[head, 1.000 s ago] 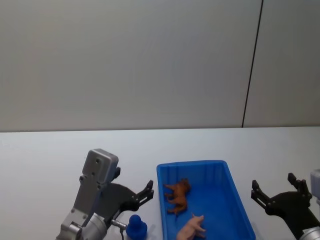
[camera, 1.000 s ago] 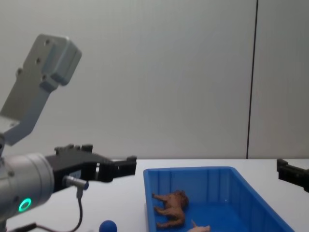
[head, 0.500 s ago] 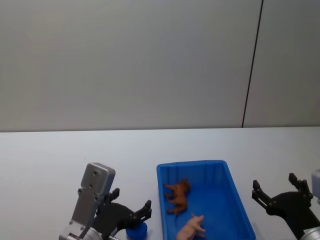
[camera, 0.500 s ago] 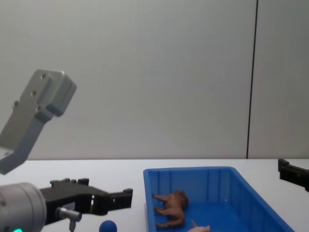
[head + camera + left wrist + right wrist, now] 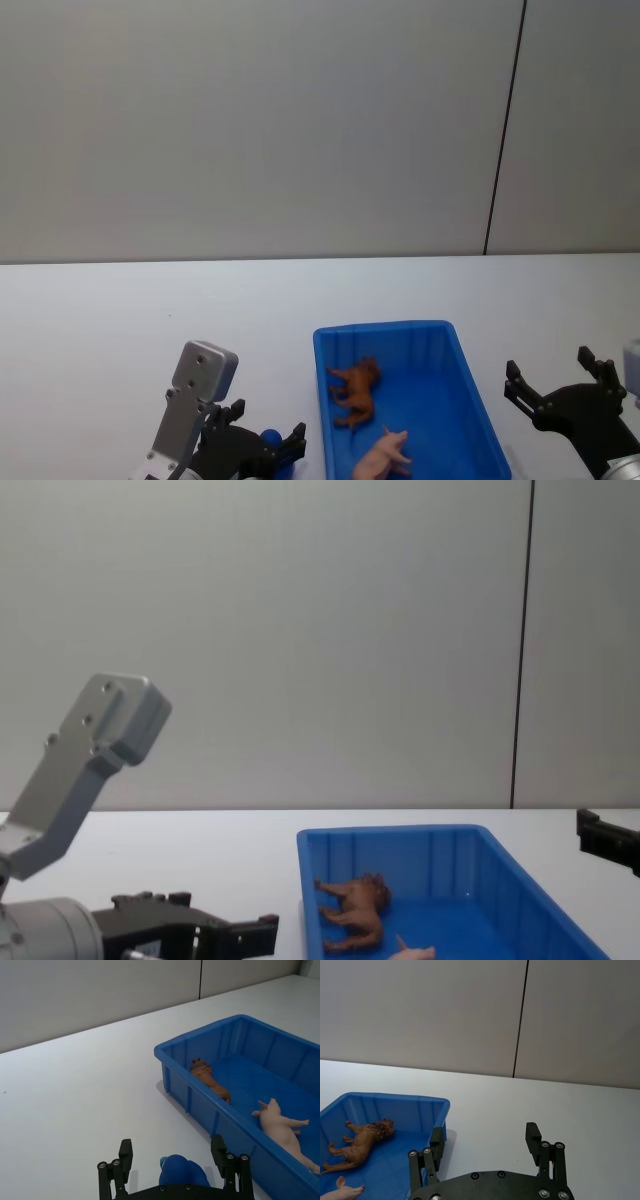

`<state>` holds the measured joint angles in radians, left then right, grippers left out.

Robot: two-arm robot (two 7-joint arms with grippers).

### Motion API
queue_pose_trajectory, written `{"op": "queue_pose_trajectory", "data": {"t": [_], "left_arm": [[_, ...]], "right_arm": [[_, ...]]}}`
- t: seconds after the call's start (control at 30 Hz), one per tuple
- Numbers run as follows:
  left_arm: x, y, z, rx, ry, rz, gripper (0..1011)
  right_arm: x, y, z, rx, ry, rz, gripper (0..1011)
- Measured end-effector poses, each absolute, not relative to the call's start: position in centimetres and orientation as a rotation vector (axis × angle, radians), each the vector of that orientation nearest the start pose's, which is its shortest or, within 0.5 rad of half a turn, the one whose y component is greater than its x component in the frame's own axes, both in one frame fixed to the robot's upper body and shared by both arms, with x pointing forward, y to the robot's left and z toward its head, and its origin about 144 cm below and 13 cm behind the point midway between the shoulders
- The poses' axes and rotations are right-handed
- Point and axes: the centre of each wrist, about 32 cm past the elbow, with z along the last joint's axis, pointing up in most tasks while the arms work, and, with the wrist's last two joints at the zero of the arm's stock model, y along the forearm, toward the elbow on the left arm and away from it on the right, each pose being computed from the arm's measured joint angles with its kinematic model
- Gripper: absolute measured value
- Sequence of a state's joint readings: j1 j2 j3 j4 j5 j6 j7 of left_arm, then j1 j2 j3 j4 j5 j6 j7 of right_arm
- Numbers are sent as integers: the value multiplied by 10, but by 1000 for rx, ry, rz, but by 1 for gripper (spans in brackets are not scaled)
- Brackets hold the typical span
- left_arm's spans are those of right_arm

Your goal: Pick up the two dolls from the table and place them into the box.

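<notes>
The dark blue ball-headed doll (image 5: 181, 1175) stands on the white table just left of the box (image 5: 200, 1035). My left gripper (image 5: 171, 1144) is open and low over the table, one finger on each side of this doll without touching it. From the head view the doll (image 5: 272, 438) peeks out between the fingers of the left gripper (image 5: 262, 432). The brown doll (image 5: 355, 388) and the pale pink doll (image 5: 383, 455) lie inside the box (image 5: 385, 328). My right gripper (image 5: 565, 385) hangs open to the right of the box, holding nothing.
The white table (image 5: 120, 310) spreads wide to the left and behind the box. A grey wall with a dark vertical seam (image 5: 503, 130) backs the table. The left arm's grey wrist housing (image 5: 100, 740) rises at the left of the chest view.
My left gripper has dropped from above the table to straddle the dark blue doll. The right gripper and both dolls in the box have stayed put.
</notes>
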<state>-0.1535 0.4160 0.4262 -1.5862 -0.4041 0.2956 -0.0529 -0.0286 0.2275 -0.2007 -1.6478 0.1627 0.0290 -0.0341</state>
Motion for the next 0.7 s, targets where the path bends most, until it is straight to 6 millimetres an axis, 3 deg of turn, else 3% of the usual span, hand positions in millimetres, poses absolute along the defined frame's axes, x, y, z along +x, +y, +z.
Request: {"op": "queue_pose_trajectory", "data": {"t": [0.23,0.47,0.7], "left_arm": [[479,222,1158,315,170,1112,882],[481,223,1152,339,182,1114,682],[481,224,1148,349,184,1119,414]], "right_arm": [[444,-225,1150,-59,-28,-1393,1001],[444,-225,1150,-59,-29,-1393,1001],[444,-225,1149,-60,-28,-1393,1001]]}}
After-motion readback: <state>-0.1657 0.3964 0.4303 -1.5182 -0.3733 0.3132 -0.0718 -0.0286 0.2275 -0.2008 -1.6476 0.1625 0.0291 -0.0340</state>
